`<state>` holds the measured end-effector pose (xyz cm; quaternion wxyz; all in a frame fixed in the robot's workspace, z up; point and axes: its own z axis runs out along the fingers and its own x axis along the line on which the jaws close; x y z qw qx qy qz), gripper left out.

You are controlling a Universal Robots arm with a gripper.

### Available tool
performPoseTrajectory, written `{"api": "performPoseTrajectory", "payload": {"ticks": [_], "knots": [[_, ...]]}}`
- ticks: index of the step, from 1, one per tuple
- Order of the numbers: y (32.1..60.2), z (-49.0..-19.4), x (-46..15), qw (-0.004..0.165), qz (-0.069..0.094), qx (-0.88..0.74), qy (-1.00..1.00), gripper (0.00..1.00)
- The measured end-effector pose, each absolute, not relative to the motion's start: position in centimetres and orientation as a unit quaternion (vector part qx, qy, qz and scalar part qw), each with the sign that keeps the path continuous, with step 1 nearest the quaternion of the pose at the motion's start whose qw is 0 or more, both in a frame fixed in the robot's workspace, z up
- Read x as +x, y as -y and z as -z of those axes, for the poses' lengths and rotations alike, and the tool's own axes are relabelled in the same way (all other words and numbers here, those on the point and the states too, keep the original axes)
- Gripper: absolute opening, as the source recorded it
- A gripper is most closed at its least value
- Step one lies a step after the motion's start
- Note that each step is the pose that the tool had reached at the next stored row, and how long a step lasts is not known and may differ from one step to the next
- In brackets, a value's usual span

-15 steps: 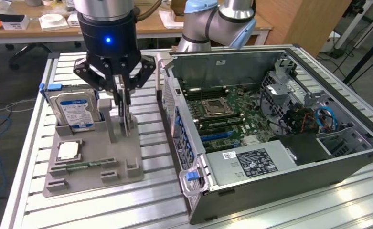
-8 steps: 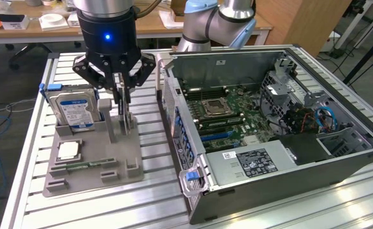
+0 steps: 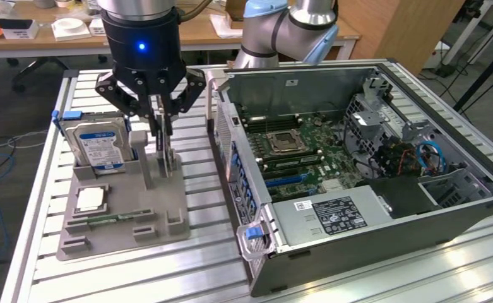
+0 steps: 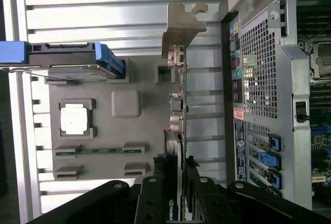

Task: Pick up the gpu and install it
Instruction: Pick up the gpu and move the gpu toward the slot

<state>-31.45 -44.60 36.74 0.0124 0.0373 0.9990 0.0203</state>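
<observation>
Pincer (image 3: 163,136) fingers are seen pinched on the upper edge of the gpu (image 3: 170,165), one finger pressed against each flat face. The card stands on edge in a slot of the grey holder (image 3: 120,233), so it lies directly below the wrist, along the arm's vertical line. Whether its lower edge is seated in the slot or just clear of it cannot be told.

In the wrist view the gpu (image 4: 178,110) is seen edge-on between the pincer (image 4: 178,164) fingers. Its long axis runs away from them to the silver bracket (image 4: 181,25) at the far end, towards the side of the holder (image 4: 103,131) where the hard drive (image 4: 72,61) is kept. That axis is judged parallel to the perforated rear panel of the case (image 4: 264,79), which lies just beside the card.

On the surface (image 3: 204,265), the open case (image 3: 356,158) is placed to the exterior view's right of the holder, its motherboard facing up. The blue slots (image 3: 293,180) are found towards its near side. The card is therefore held with its bracket end far and the case alongside it.
</observation>
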Motion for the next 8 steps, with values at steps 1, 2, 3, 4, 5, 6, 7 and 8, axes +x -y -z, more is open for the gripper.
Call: {"api": "performPoseTrajectory", "payload": {"ticks": [1, 2, 3, 4, 5, 6, 7, 8], "knots": [[44.60, -36.74, -31.45, 0.012, -0.020, 0.037, -0.999, 0.26], [44.60, -36.75, -31.45, 0.012, -0.020, 0.037, -0.999, 0.26], [44.60, -36.79, -31.45, 0.012, -0.020, 0.037, -0.999, 0.26], [44.60, -36.83, -31.45, 0.012, -0.020, 0.037, -0.999, 0.26], [44.60, -36.86, -31.45, 0.012, -0.020, 0.037, -0.999, 0.26], [44.59, -36.90, -31.45, 0.012, -0.020, 0.037, -0.999, 0.26], [44.60, -36.94, -31.45, 0.012, -0.020, 0.037, -0.999, 0.26], [44.60, -36.99, -31.45, 0.012, -0.020, 0.037, -0.999, 0.26]]}}
